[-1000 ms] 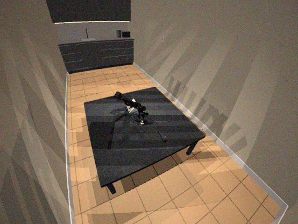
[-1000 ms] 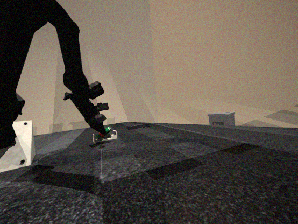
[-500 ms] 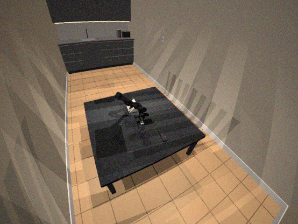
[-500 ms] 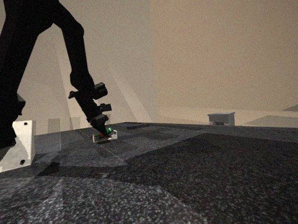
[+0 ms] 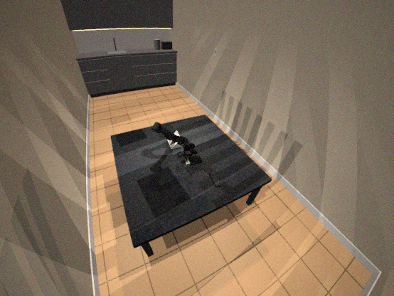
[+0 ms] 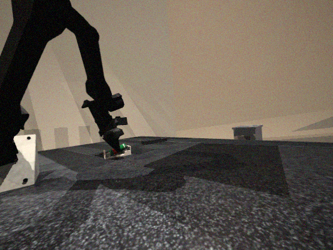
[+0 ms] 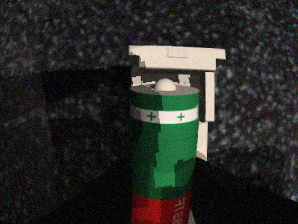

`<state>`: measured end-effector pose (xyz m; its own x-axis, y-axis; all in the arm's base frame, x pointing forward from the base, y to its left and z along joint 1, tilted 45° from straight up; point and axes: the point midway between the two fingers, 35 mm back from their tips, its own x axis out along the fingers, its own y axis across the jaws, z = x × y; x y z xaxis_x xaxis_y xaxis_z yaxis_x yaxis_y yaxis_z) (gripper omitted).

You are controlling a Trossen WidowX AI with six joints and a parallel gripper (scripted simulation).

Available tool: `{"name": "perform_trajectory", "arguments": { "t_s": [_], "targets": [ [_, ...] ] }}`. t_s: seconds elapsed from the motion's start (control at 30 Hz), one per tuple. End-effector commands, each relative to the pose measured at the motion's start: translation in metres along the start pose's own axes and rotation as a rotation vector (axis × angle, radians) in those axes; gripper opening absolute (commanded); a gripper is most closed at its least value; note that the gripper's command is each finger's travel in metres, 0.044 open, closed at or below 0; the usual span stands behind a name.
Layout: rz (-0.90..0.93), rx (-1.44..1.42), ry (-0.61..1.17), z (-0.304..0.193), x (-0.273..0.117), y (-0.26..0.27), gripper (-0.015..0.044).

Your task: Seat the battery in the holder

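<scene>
Battery (image 6: 122,146) (image 7: 164,150) tilted; terminal end raised; gripper (image 6: 118,150) clamping.

We count one battery (image 6: 122,146) (image 7: 162,150), one pale holder (image 5: 188,162) (image 6: 125,152) (image 7: 177,57), one black arm (image 5: 174,135) (image 6: 91,54), one dark table (image 5: 220,156) (image 6: 168,168); on the battery's white band, two plus marks.

"What sort of place is this?"

"A kitchen, I'd say: dark drawer cabinets (image 5: 124,72) at upper left, a tap (image 5: 114,44) above the worktop (image 5: 83,57)."

"Anything else?"

"Dark cupboards (image 5: 121,14) overhead, and a tiled floor (image 5: 227,245) below."
</scene>
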<state>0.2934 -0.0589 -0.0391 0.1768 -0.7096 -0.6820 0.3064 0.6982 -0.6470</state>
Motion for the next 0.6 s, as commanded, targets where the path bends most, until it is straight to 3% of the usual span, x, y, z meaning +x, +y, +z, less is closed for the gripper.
{"name": "perform_trajectory", "arguments": {
  "t_s": [0.0, 0.57],
  "targets": [
    [0.010, -0.008, 0.040, -0.0047, 0.0034, 0.0032, 0.0079],
    [0.011, 0.003, 0.144, -0.0032, 0.0058, 0.0015, 0.0079]
  ]
}}
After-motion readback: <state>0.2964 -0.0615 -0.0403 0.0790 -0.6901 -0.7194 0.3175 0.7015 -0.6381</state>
